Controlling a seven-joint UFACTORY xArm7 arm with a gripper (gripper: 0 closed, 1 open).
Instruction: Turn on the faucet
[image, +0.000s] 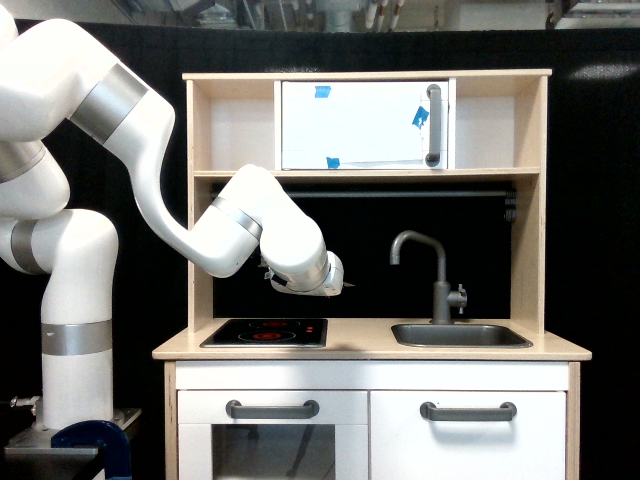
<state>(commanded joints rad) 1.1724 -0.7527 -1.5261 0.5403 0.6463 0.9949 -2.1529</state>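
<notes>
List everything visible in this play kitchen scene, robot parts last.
faucet: 1, matte grey, behind the sink
sink: 1, grey, countertop, exterior view's right
hob: 1, black with red rings, countertop, left
cabinet door: 1, white with blue tape bits, top shelf
rail: 1, grey, under the shelf
bar handles: 2, grey, lower fronts
clamp: 1, blue, bottom left
arm: 1, white
gripper: 1, above the hob, pointing toward the faucet, jaws too small to judge

**Arm folded low, wrist tipped sideways**

I see my arm (150, 150) rising from its base on the exterior view's left, bending down through the elbow and reaching toward the exterior view's right. The wrist lies nearly horizontal. Of the gripper (345, 287) only a thin tip shows; I cannot tell how its jaws stand.
</notes>
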